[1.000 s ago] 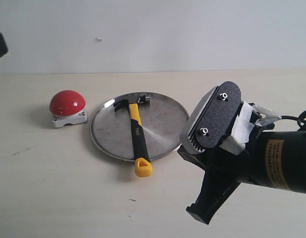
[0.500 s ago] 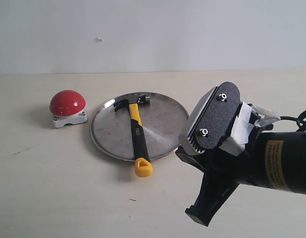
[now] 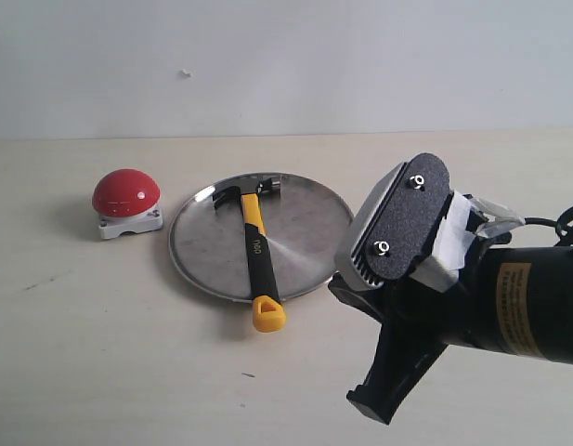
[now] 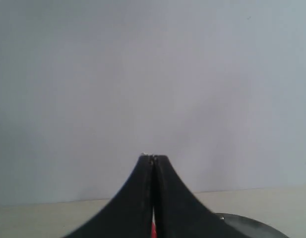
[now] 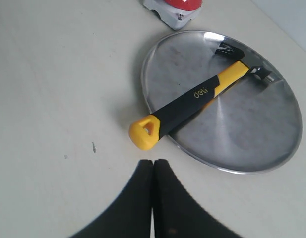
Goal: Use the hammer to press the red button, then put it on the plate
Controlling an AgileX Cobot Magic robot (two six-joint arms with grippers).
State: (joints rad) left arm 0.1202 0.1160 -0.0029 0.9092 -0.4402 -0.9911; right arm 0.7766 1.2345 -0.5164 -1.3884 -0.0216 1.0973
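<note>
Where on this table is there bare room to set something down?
Bare table lies nearer the camera than the red button and plate, and behind both up to the wall. Crowded: the hammer spans the plate, and the right gripper hangs by its right rim.

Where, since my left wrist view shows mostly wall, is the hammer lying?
Observer: The hammer lies across the plate. In the exterior view its head is near the far rim and its yellow loop end overhangs the near rim.
Operator: Is anything holding it?
Observer: No. The right gripper is shut and empty, apart from the handle's loop.
Operator: And the button?
Observer: The button sits left of the plate in the exterior view, apart from it, with nothing on it.
</note>
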